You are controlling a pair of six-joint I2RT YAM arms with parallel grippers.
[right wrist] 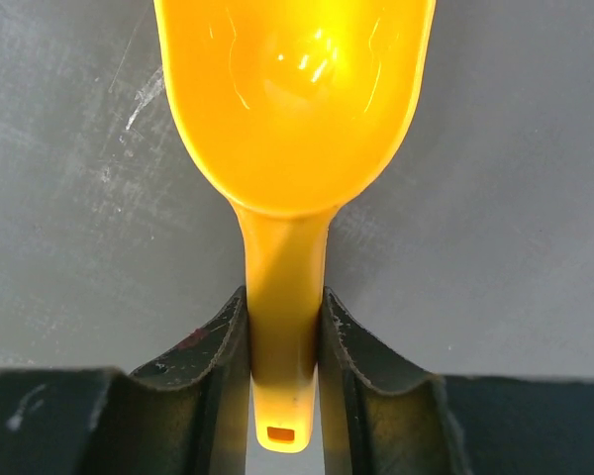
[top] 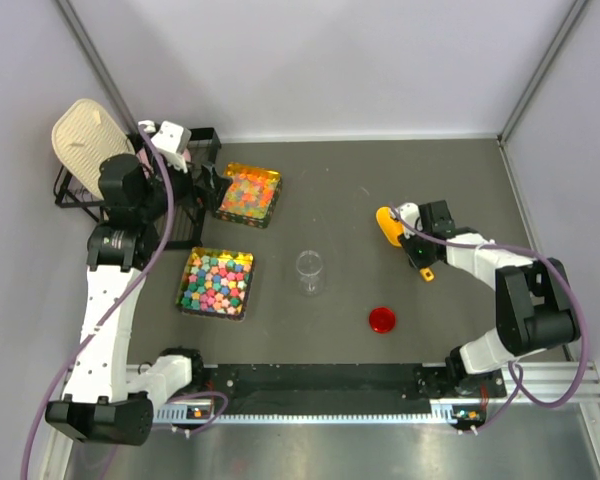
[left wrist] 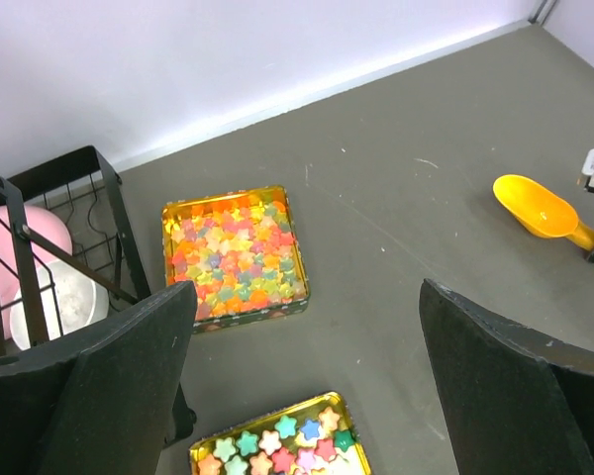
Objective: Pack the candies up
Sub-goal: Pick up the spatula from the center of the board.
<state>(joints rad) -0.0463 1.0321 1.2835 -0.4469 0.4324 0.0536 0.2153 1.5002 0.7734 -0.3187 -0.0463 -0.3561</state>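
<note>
The grey table (top: 330, 190) holds a gold tray (left wrist: 223, 197) far left. The left gripper (left wrist: 305, 327) hangs wide open just near it. The right gripper (right wrist: 282, 327) pinches the yellow scoop (right wrist: 295, 109) by its handle, and it should squeeze tight and lift level. The candies (left wrist: 236, 259) fill that tray.

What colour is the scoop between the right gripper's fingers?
Orange-yellow all over; the scoop shows best in the right wrist view.
</note>
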